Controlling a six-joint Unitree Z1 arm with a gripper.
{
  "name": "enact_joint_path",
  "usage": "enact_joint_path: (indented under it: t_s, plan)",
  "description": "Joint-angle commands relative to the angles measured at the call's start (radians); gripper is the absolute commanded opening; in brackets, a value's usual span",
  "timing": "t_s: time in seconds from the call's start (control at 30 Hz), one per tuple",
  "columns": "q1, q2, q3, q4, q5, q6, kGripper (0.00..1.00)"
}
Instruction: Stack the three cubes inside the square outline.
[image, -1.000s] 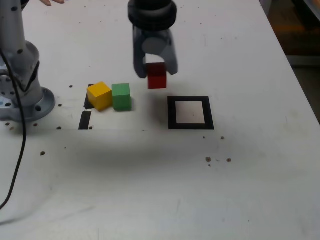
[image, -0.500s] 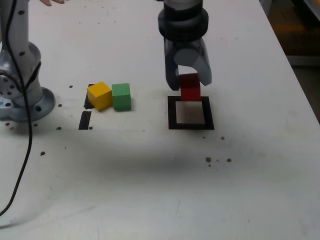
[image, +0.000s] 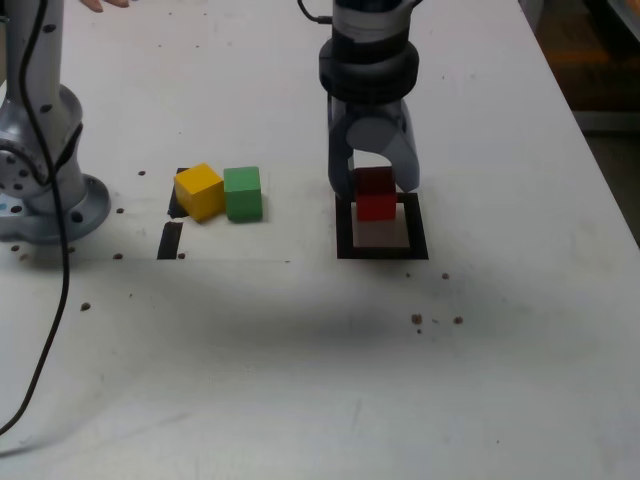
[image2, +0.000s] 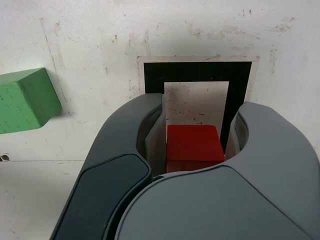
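The red cube is clamped between the fingers of the gripper over the square outline. The yellow cube and green cube are seen touching, well apart from the outline.

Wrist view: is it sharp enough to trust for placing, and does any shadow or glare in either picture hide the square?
Wrist view: the red cube and square outline are crisp, though the claw fills the lower frame and covers the outline's near side. Exterior view: even, soft light, no glare; only a faint broad shadow on the table and another inside the square outline, not hiding it.
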Motion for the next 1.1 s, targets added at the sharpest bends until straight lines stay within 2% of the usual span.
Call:
enact_joint_path:
  t_s: [0.0,0.47,0.7,0.9,1.07]
  plan:
    - [-0.002,0.003,0.006,-0.008,-0.005,-0.001,0.36]
    - [-0.002,0.015,0.019,-0.026,-0.03,0.001,0.66]
    - [-0.002,0.02,0.028,-0.032,-0.038,0.001,0.73]
    - [-0.002,0.007,0.034,-0.035,-0.033,0.0,0.8]
    - [0.001,-0.043,0.041,-0.021,-0.007,-0.018,0.84]
